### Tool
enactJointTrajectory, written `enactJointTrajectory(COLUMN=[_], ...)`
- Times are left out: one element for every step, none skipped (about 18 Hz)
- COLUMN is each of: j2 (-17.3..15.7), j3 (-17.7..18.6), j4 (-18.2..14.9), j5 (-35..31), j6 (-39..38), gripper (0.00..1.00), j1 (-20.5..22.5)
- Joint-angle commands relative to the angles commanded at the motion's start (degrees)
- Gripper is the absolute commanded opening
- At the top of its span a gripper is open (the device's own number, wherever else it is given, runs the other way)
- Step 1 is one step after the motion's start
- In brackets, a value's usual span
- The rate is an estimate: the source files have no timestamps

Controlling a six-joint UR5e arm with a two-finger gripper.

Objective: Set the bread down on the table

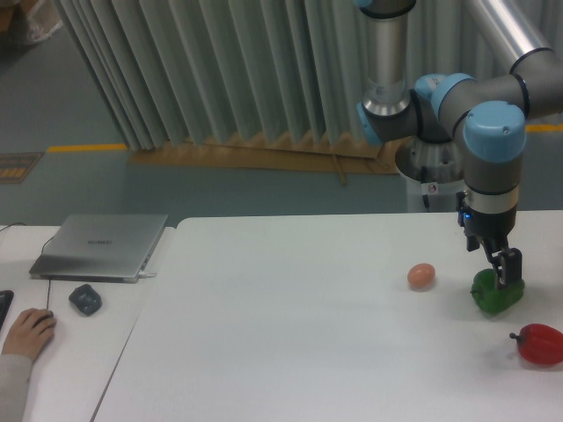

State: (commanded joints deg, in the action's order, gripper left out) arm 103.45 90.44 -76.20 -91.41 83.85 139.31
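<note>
Camera: egg (421, 275) beside green pepper (495, 294).

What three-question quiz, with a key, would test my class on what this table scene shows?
1. Multiple choice: the gripper hides part of which item? A) egg B) green pepper C) red pepper
2. True or false: the egg touches the green pepper.
3. Fill in: on the table, the item nearest the picture's right edge is the ____ pepper.

Key
1. B, the green pepper.
2. False: the egg lies apart, to the picture's left of the green pepper.
3. Red: the red pepper.
</note>
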Motion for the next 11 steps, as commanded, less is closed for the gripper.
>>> enactJointTrajectory(j2=[-0.09,0.0,0.0,0.17,0.44,0.7,0.79,1.4,1.49,1.41,1.32], j3=[0.17,0.0,-0.17,-0.17,-0.35,-0.52,-0.53,-0.96,-1.05,-0.79,-0.88], j4=[0.0,0.09,0.09,0.18,0.44,0.7,1.66,2.19,2.29,2.37,2.46], j5=[-0.09,0.0,0.0,-0.17,-0.52,-0.53,-0.7,-1.4,-2.36,-2.63,-2.46], j6=[0.0,0.0,0.09,0.61,0.62,0.35,0.18,-0.09,-0.09,0.09,0.09], gripper=[1.0,1.0,1.0,1.0,1.0,1.0,1.0,1.0,1.0,1.0,1.0], j1=[0.0,0.0,0.17,0.52,0.79,0.79,0.79,0.79,0.79,0.96,1.84])
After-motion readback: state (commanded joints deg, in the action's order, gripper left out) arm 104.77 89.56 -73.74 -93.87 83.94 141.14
